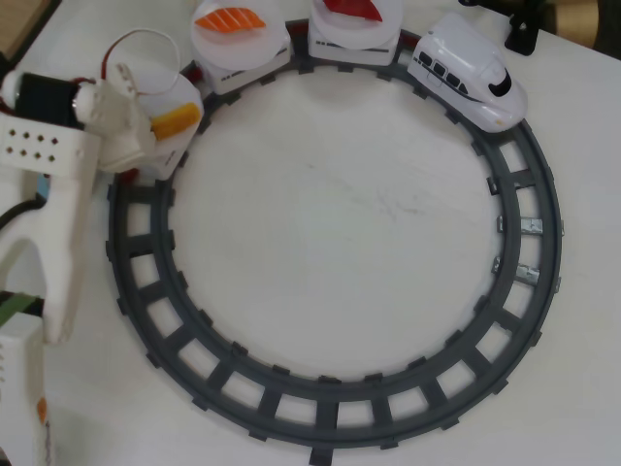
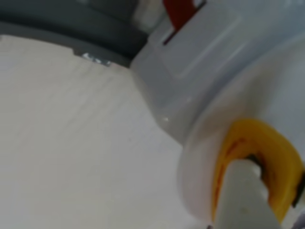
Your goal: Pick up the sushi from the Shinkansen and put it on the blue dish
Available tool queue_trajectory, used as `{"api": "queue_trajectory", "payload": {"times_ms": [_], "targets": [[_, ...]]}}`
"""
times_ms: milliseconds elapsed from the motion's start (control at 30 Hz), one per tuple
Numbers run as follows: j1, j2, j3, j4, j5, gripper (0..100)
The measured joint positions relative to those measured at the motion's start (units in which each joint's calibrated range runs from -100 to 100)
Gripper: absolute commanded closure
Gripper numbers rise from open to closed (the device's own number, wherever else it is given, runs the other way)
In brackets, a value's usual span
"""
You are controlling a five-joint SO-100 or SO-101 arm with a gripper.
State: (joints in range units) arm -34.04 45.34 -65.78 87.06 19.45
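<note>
The white Shinkansen engine (image 1: 471, 68) stands on the grey ring track at the top right and pulls cars topped with white plates. The yellow-orange sushi (image 1: 176, 122) is just above the last car's white plate (image 1: 184, 95) at the upper left. My gripper (image 1: 160, 131) reaches in from the left, and its jaws hold the sushi just over that plate. In the wrist view the sushi (image 2: 279, 152) curves around my white finger (image 2: 243, 200) at the plate's rim (image 2: 190, 176). The blue dish is mostly hidden under my arm at the left.
The grey circular track (image 1: 320, 393) fills the white table. An orange piece with white stripes (image 1: 230, 19) and a dark red piece (image 1: 354, 8) ride on the two cars ahead. My white arm (image 1: 58, 233) covers the left edge. A black object (image 1: 524, 34) stands at the top right.
</note>
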Motion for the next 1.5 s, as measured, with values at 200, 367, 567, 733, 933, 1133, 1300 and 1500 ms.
{"api": "queue_trajectory", "payload": {"times_ms": [200, 367, 567, 733, 933, 1133, 1300, 1500], "targets": [[-2.04, -7.42, -6.77, 9.58, -0.52, 97], [-7.11, -14.93, -7.78, 11.18, -2.90, 97], [-14.47, -15.77, 0.91, 11.26, -3.31, 97], [-19.70, -14.17, 4.67, 11.26, -3.31, 97], [-20.19, -5.82, 4.94, 10.50, -3.31, 97], [-21.01, -0.08, 4.94, 9.50, -3.31, 97], [-24.11, 0.84, 5.03, 8.15, -3.31, 97], [-26.07, 0.93, 5.22, 7.31, -3.31, 97]]}}
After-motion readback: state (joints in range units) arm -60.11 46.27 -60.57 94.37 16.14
